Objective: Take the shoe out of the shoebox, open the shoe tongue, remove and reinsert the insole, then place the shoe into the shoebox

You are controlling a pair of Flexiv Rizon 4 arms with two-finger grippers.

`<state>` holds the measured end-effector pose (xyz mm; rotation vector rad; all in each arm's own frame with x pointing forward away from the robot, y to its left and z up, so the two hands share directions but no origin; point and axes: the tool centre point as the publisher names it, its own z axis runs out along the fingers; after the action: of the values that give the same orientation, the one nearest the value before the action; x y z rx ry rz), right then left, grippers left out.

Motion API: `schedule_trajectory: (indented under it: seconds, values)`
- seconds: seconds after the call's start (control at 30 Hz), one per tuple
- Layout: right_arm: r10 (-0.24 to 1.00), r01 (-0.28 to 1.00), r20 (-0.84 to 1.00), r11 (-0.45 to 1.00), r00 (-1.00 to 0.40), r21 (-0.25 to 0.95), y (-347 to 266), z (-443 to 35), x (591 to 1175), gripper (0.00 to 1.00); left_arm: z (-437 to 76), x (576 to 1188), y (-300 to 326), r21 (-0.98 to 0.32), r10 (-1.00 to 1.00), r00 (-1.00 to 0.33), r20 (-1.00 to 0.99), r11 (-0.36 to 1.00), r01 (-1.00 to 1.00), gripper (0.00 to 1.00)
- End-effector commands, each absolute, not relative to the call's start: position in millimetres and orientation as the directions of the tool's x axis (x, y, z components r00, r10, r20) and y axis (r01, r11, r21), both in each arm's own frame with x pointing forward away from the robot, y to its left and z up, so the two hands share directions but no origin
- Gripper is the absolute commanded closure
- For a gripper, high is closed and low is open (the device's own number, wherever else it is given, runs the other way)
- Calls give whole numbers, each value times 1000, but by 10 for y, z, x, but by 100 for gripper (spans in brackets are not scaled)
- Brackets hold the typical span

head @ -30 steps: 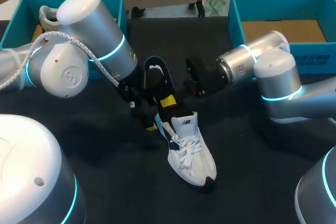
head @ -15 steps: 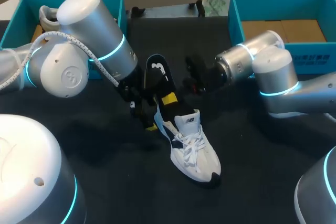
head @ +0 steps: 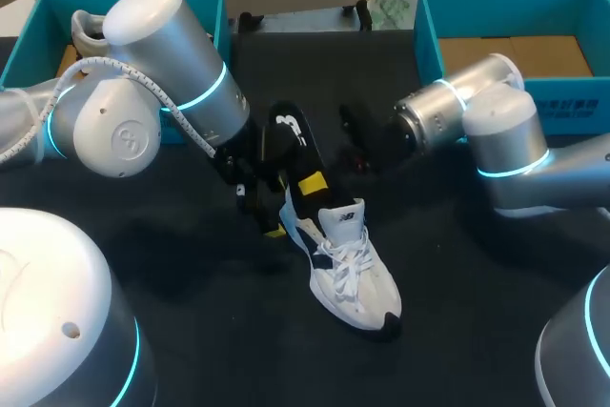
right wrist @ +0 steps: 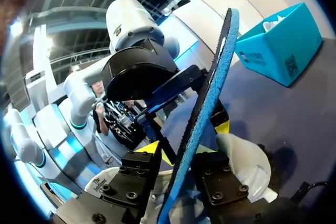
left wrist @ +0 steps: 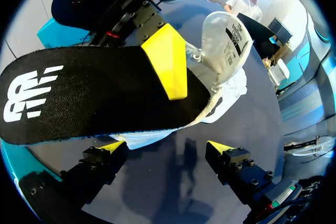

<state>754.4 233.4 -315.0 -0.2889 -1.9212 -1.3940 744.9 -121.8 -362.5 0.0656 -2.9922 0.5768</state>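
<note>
- Head view: shoe (head: 351, 274) lies loose on table (head: 457, 331); may skid if tugged.
- Black insole (head: 286, 148) stands out of shoe's heel opening, lower end inside; could buckle or jam going back in.
- R gripper (right wrist: 186, 140) part open around insole above shoe; thin grip may slip.
- L gripper (left wrist: 167, 148) fingers apart beside shoe's heel, holding nothing, so no brace.
</note>
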Motion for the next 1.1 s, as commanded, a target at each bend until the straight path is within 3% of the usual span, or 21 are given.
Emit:
schedule_trajectory:
  seconds: [0.03, 0.4, 0.5, 0.57, 1.1]
  values:
    - [-188, 587, 679, 376, -709, 717, 2235, -3165, 7441, 69, -3633, 7450, -1223, -367, -24, -995, 99, 928, -59, 0]
    - [-126, 629, 706, 367, -697, 686, 2151, -3211, 7370, 73, -3633, 7450, -1223, -367, -24, -995, 99, 928, -59, 0]
    - [-99, 641, 716, 372, -691, 671, 2123, -3227, 7363, 82, -3633, 7450, -1223, -367, -24, -995, 99, 928, -59, 0]
    - [-110, 647, 724, 371, -681, 666, 2104, -3250, 7382, 100, -3633, 7450, -1223, -367, -24, -995, 99, 928, -59, 0]
    - [-305, 639, 749, 393, -588, 661, 2214, -3481, 7584, 100, -3633, 7450, -1223, -367, -24, -995, 99, 928, -59, 0]
